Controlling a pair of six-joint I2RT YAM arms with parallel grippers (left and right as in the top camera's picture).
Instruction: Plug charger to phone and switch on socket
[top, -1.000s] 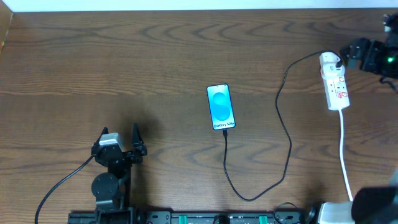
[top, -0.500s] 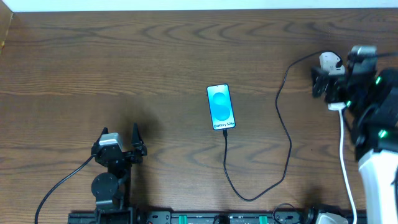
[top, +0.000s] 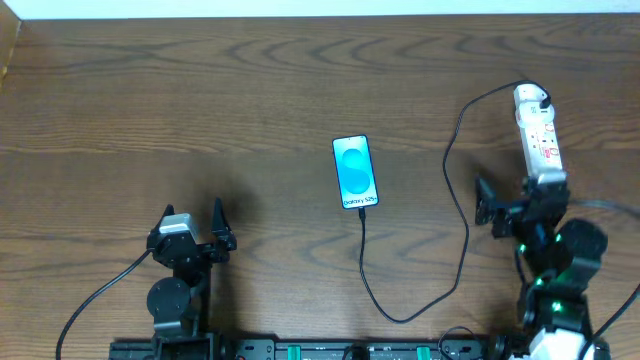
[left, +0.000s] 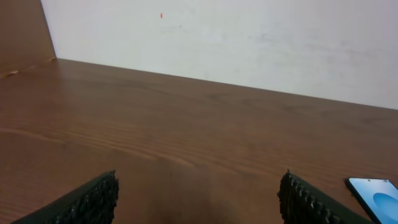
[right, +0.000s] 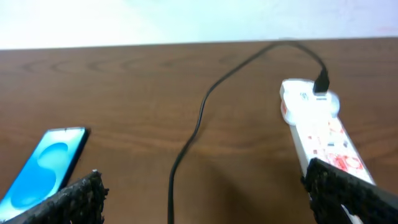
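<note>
Overhead, I see the phone (top: 356, 172) mid-table, with the charger (top: 361, 245) running from its near edge round to the socket (top: 538, 130) at far right. Only my right wrist view shows the charger's head seated in the socket. The left gripper (top: 193, 213) and right gripper (top: 513, 190) both gape wide, holding nothing. I cannot read the switch position.

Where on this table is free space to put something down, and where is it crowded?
Bare: the table left of the phone, beyond the left hand, and the far strip behind the phone. Crowded: the right side, where the charger loops between phone, socket and right hand.
</note>
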